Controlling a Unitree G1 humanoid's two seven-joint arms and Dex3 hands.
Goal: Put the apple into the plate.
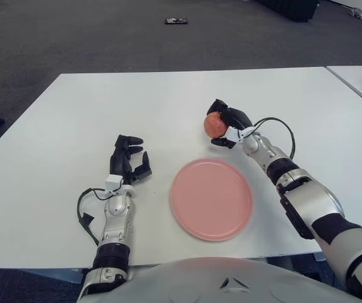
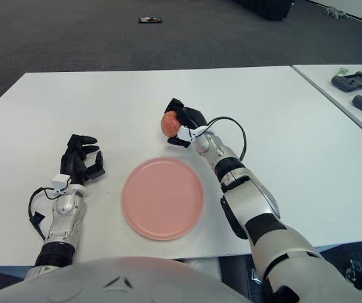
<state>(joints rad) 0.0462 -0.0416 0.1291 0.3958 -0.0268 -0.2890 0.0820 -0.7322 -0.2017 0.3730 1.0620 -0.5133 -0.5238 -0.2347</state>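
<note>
A reddish apple (image 1: 214, 125) is held in my right hand (image 1: 226, 124), whose black fingers curl around it above the white table (image 1: 168, 107), just beyond the plate's far right rim. The pink plate (image 1: 211, 199) lies flat near the table's front edge, with nothing on it. My left hand (image 1: 129, 159) shows to the left of the plate, fingers relaxed and holding nothing.
A second white table (image 2: 357, 107) at the right carries dark devices (image 2: 356, 81). A small dark object (image 1: 175, 21) lies on the grey carpet beyond the table. A black cable (image 1: 83, 214) loops beside my left wrist.
</note>
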